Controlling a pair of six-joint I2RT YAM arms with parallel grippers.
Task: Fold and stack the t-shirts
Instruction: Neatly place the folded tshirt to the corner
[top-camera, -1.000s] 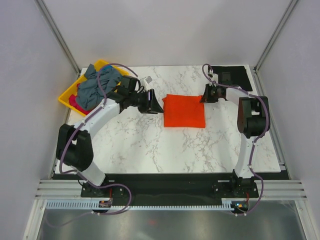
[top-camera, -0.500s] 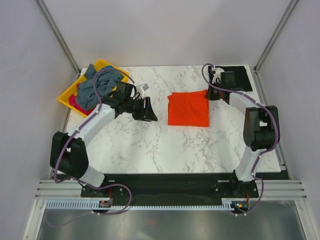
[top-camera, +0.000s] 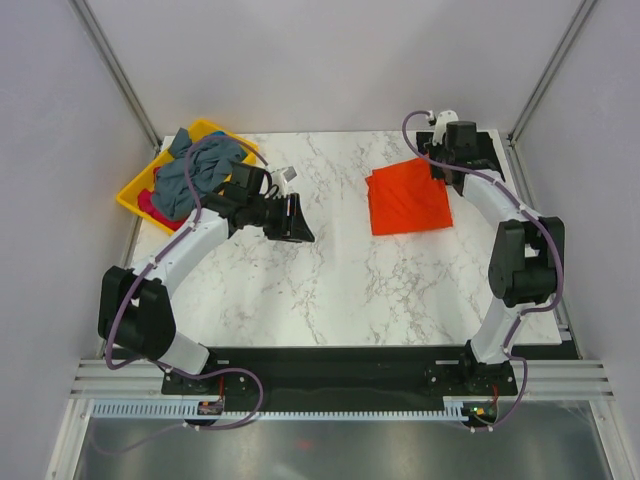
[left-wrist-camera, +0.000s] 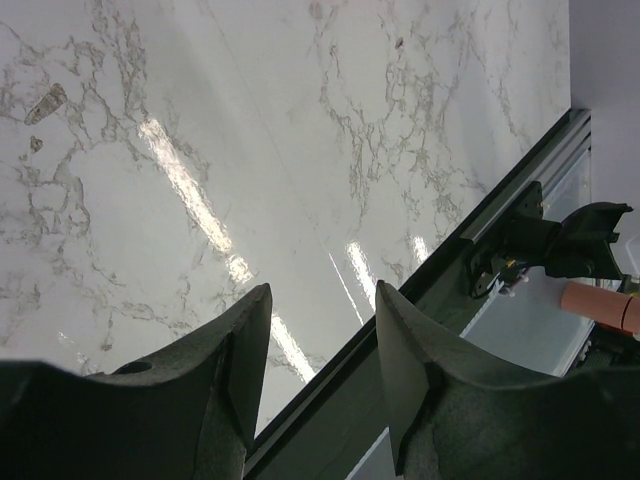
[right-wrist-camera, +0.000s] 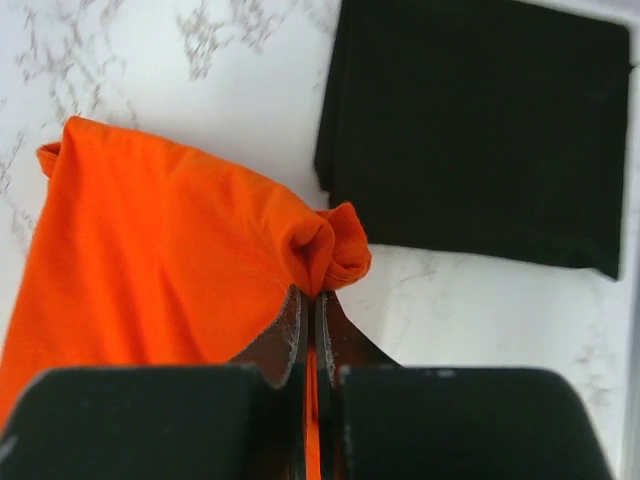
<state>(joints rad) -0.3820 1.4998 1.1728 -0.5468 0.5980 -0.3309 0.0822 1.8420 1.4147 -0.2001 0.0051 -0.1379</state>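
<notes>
The folded orange t-shirt (top-camera: 408, 198) lies at the back right of the table, its far corner bunched and lifted. My right gripper (top-camera: 436, 165) is shut on that corner; in the right wrist view the orange t-shirt (right-wrist-camera: 160, 260) is pinched at my right gripper (right-wrist-camera: 311, 300). Just beyond it lies a folded black t-shirt (right-wrist-camera: 475, 130), seen from above as the black t-shirt (top-camera: 480, 150) at the back right corner. My left gripper (top-camera: 296, 218) hangs open over bare table left of centre, and in its wrist view my left gripper (left-wrist-camera: 322, 300) has nothing between its fingers. Grey-blue and pink t-shirts (top-camera: 190, 175) are heaped in the tray.
A yellow plastic tray (top-camera: 135, 190) stands at the back left corner with the cloth heap spilling over it. The table's right and near edges are bounded by a metal frame (left-wrist-camera: 480, 230). White walls enclose the back and sides.
My right gripper has closed on the orange t-shirt's corner and dragged the shirt right and back toward the black one. The left arm drew back left, then stayed still.
</notes>
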